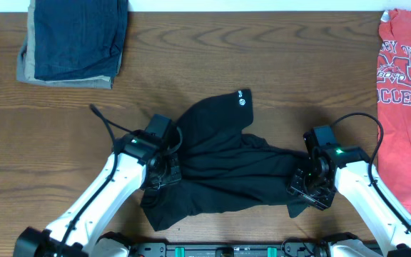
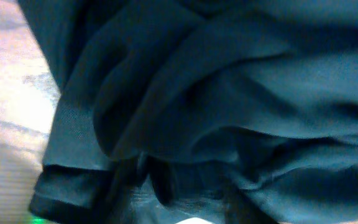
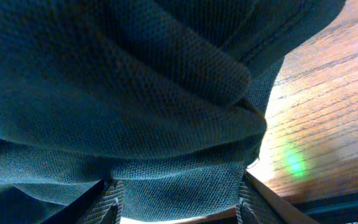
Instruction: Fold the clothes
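Observation:
The clothes (image 1: pixel 220 160), a black shirt with a small white round logo (image 1: pixel 241 100), lie crumpled mid-table. My left gripper (image 1: pixel 161 173) is at the shirt's left edge. In the left wrist view dark cloth (image 2: pixel 229 93) fills the frame and lies between the dim fingers (image 2: pixel 164 186); their grip is unclear. My right gripper (image 1: pixel 307 187) is at the shirt's right edge. In the right wrist view mesh fabric (image 3: pixel 135 93) spans the gap from one ribbed finger (image 3: pixel 109 202) to the other and drapes over the camera, and this gripper (image 3: pixel 178 202) is part open.
A folded blue denim and tan stack (image 1: pixel 73 39) sits at the back left. A red printed T-shirt (image 1: pixel 405 107) lies along the right edge. The wooden table (image 1: pixel 277 50) shows bare at the back, and its front edge is close behind both arms.

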Controlling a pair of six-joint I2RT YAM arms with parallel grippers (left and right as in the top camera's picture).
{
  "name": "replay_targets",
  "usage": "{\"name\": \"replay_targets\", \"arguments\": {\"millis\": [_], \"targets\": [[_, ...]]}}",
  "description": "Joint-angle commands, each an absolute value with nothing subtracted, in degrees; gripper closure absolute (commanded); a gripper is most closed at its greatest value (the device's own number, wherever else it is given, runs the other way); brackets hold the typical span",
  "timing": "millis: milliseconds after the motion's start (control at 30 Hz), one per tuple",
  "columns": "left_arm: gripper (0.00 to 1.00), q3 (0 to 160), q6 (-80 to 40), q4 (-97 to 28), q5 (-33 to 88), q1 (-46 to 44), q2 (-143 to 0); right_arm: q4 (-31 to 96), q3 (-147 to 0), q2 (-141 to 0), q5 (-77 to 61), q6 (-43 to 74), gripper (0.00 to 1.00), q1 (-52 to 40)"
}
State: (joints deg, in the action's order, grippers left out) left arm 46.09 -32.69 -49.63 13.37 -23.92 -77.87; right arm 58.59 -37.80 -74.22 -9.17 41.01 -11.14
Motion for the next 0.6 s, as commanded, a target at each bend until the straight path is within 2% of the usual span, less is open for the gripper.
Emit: {"name": "replay_targets", "arguments": {"millis": [0, 33, 367, 467, 567], "targets": [[0.89, 45.54, -31.97, -49.78, 13.21, -24.14, -79.33, 58.48, -37.50, -74.17, -8.80, 41.69, 0.45, -11.66], [0.94, 45.54, -31.97, -49.78, 13.04, -24.14, -79.35, 58.46, -37.50, -74.17, -8.80, 41.69, 0.45, -11.66], [0.94, 45.76, -31.97, -50.59, 9.63, -24.12, -72.77, 58.26, -37.47, -74.17, -8.82, 41.67, 0.44, -11.66], [0.94, 45.78, -32.95, -51.75, 7.18, -24.12, -68.64, 58.24, -37.47, -74.17, -8.80, 41.50, 0.40, -11.66], [0.94, 45.80, -36.40, -54.59, 1.96, -23.20, -63.75, 58.26, -37.47, -74.17, -8.82, 41.01, 0.27, -11.64]]}}
